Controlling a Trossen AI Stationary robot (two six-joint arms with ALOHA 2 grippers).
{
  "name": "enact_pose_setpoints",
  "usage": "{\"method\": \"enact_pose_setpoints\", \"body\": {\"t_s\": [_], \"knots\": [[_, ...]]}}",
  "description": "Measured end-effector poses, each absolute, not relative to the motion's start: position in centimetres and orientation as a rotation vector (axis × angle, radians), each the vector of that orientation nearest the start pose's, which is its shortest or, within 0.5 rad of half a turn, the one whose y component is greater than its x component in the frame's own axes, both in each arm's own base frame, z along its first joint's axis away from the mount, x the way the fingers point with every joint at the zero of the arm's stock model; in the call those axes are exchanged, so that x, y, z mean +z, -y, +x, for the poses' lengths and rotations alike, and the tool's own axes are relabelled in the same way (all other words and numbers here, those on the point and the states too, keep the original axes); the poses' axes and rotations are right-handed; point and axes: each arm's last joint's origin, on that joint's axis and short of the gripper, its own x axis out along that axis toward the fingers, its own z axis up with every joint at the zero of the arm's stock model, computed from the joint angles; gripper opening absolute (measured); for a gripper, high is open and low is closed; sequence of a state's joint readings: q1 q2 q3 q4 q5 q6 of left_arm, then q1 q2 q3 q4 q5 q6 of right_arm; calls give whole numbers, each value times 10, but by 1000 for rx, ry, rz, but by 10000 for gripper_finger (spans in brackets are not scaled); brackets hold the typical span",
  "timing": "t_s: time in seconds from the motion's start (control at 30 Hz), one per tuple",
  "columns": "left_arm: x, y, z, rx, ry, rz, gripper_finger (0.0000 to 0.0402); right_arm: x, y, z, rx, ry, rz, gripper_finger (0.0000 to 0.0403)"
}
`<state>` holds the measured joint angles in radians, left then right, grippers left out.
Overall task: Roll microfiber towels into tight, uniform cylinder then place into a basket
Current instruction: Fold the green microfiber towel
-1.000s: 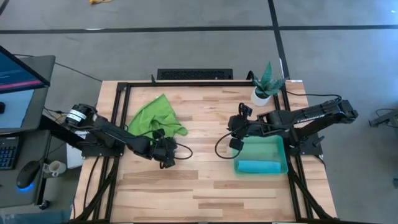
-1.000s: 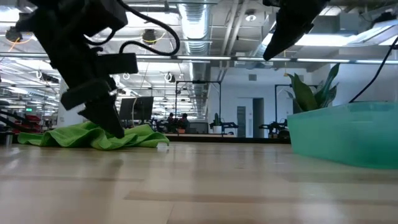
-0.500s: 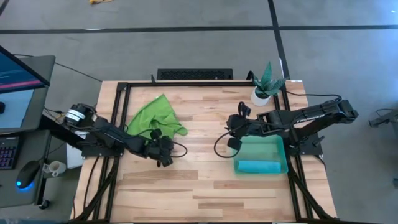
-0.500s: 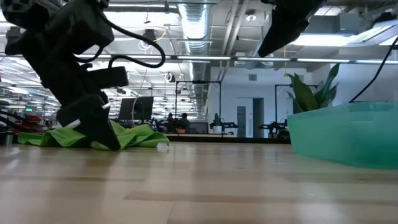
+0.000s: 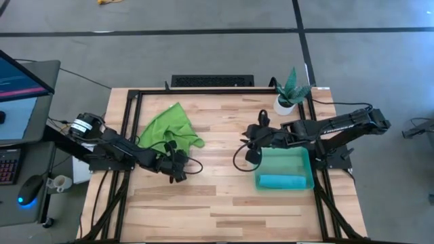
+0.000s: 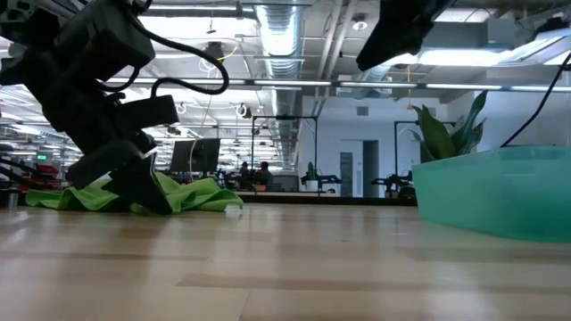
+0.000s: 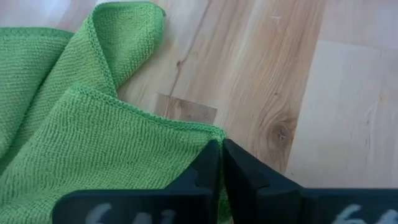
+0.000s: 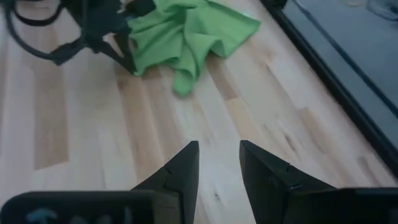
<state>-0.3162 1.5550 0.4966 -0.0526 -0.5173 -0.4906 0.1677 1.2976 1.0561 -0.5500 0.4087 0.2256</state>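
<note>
The table [image 5: 203, 196] is pale butcher-block wood edged by a black frame. A crumpled lime green towel [image 5: 169, 127] lies on its back left part. The teal basket [image 5: 286, 169] sits near the right edge, and a small white pot with a green plant [image 5: 287, 95] stands at the back right corner.

On your low camera, take the basket [image 6: 500, 192] as the landmark: its teal translucent wall rises from the desk [image 6: 268, 263] at the right edge. Leaves of a potted plant [image 6: 442, 129] stand just behind it. Far across the desk from the basket, the crumpled lime green towel [image 6: 192, 194] lies flat, and the left gripper [image 6: 143, 187] is down at that towel's near edge. The right arm [image 6: 397, 31] hangs high, above and short of the basket.
</note>
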Motion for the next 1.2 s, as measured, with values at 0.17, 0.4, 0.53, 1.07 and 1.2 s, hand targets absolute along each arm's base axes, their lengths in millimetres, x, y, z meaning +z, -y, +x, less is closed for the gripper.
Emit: {"method": "enact_pose_setpoints", "body": {"t_s": [0.17,0.4,0.53,1.07,1.2], "knots": [[111,70,231,363,-949,7,2,291,-37,268,-243,-722,-35,137],[133,102,240,228,-1014,-23,1,270,-49,293,-170,-738,-176,158],[147,123,238,190,-1029,-24,0,246,-53,310,-152,-787,-228,184],[165,175,209,182,-1066,-148,0,167,-60,355,-10,-918,-301,196],[164,176,204,196,-1095,-150,0,149,-63,362,46,-965,-372,187]]}}
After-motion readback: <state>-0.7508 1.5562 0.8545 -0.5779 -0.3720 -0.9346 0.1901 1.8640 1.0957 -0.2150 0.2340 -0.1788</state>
